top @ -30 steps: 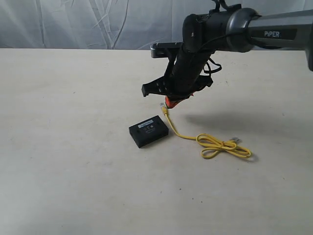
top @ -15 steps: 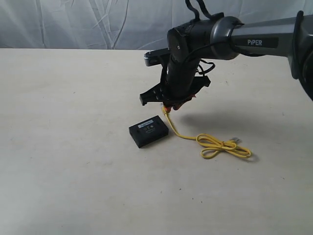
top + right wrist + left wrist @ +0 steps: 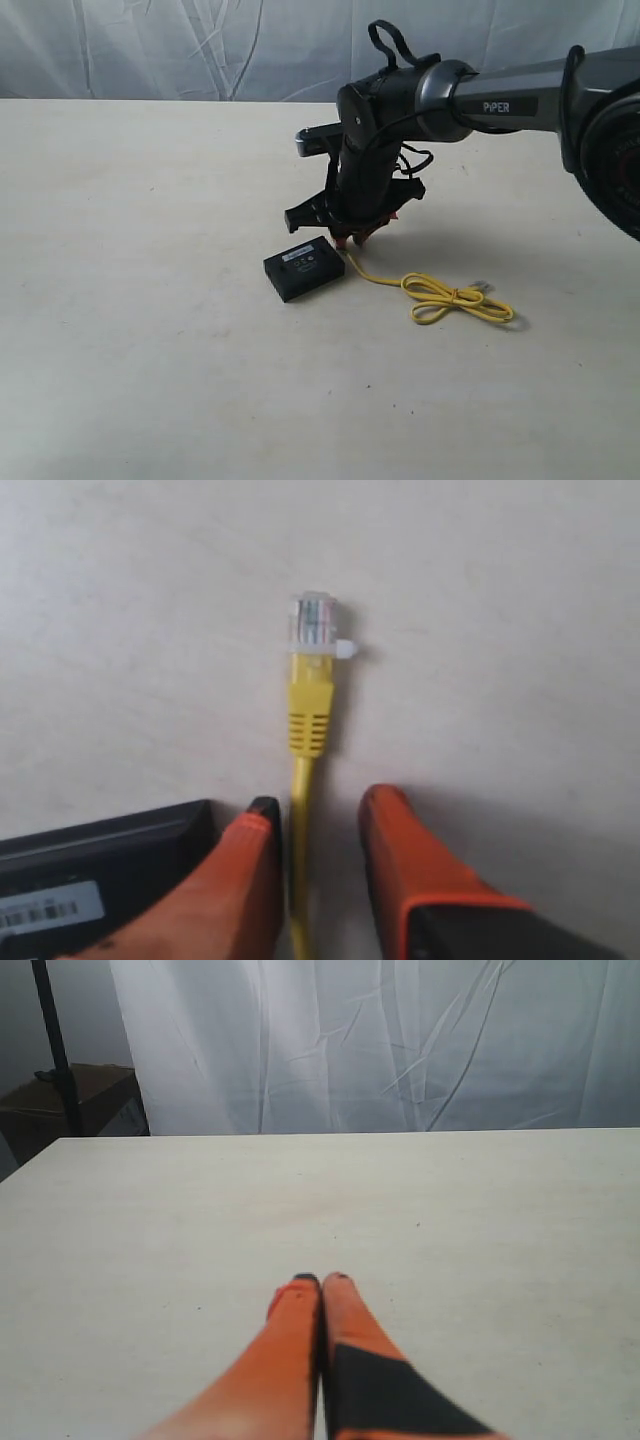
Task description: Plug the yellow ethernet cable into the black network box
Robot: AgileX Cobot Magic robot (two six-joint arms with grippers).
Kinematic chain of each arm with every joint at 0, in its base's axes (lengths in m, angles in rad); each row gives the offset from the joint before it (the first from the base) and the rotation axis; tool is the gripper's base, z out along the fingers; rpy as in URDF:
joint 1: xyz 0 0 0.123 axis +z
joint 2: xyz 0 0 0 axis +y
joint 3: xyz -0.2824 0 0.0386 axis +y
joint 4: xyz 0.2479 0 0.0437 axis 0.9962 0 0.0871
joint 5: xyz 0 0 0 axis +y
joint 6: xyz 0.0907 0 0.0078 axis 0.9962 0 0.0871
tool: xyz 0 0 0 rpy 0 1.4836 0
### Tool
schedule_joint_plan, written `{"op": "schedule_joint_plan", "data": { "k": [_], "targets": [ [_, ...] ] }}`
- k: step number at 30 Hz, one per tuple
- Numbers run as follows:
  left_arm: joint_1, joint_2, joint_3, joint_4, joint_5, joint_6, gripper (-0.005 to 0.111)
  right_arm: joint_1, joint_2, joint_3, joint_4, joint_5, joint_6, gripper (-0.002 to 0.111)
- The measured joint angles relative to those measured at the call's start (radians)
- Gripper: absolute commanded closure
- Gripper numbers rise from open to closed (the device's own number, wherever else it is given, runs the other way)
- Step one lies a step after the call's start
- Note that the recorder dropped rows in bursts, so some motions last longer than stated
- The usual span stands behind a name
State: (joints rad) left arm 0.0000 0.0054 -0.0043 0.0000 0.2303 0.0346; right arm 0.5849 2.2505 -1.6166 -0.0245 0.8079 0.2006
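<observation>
The yellow ethernet cable (image 3: 455,298) lies on the table, looped in a loose bow, with its far clear plug (image 3: 482,287) to the right. Its near clear plug (image 3: 313,620) and yellow boot lie flat beyond my right gripper (image 3: 322,805). That gripper is open and low over the table, straddling the cord, with one orange finger (image 3: 400,850) standing apart from it. The black network box (image 3: 304,268), with a pale label, sits just left of the right gripper (image 3: 355,238); its corner (image 3: 90,860) shows beside the other finger. My left gripper (image 3: 320,1280) is shut on nothing, over bare table.
A pale tabletop (image 3: 150,200) spreads all around, with a white curtain (image 3: 200,50) behind it. The right arm (image 3: 500,100) reaches in from the right across the middle. A cardboard box (image 3: 70,1100) stands off the table's far corner in the left wrist view.
My right gripper has come down and slightly left, from above the cable's near plug to table level around the cord. The box and the cable loop stayed put.
</observation>
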Motion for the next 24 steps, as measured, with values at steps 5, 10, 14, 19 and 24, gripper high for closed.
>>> {"op": "schedule_joint_plan", "data": {
  "k": [5,10,14,19,24],
  "targets": [
    [0.0,0.0,0.0,0.0,0.0,0.0,0.107,0.008,0.012,0.0,0.004,-0.004,0.0,0.083],
    [0.0,0.0,0.0,0.0,0.0,0.0,0.107,0.01,0.014,-0.002,0.002,-0.006,0.002,0.108],
    [0.0,0.0,0.0,0.0,0.0,0.0,0.107,0.01,0.01,-0.002,-0.003,-0.002,0.004,0.108],
    [0.0,0.0,0.0,0.0,0.0,0.0,0.107,0.0,-0.061,-0.002,-0.003,0.059,-0.008,0.109],
    [0.0,0.0,0.0,0.0,0.0,0.0,0.107,-0.043,-0.178,0.076,-0.007,0.084,-0.041,0.109]
  ]
}}
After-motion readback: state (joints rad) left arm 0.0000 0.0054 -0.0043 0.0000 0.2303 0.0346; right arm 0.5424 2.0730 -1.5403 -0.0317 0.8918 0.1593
